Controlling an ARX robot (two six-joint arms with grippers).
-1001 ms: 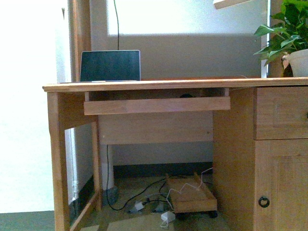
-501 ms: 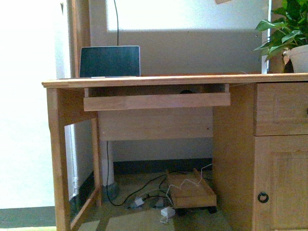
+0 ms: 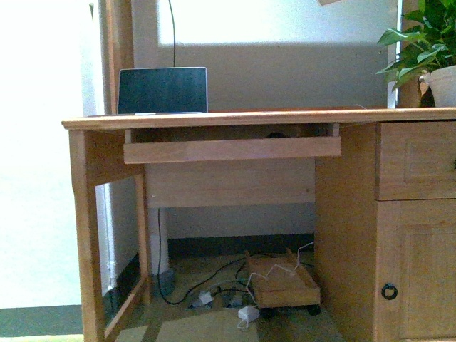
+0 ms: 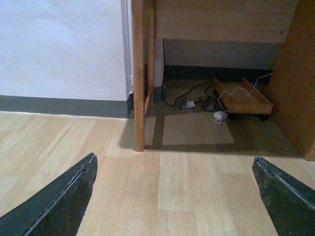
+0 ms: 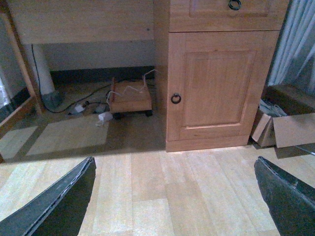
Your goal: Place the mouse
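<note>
Your left claw (image 4: pixel 173 160) and right claw (image 5: pixel 173 160) both gape empty, low over the plank floor (image 4: pixel 182 196), likely awaiting a reach. The small dark rounded mouse (image 3: pixel 276 135) sits on the wooden pull-out tray (image 3: pixel 214 151), two o'clock of its middle, tucked beneath the orange-brown wooden counter (image 3: pixel 235 120).

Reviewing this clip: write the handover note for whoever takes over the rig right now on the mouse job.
left gripper: open, empty, low over the floor, facing the desk leg.
right gripper: open, empty, low over the floor, facing the cupboard door.
mouse: probably the dark sliver on the pull-out tray under the desktop; mostly hidden, so not certain.
Done: nothing of the task shows as done; neither gripper holds the mouse.
Left: confirm the mouse, grasp it, place it.
</note>
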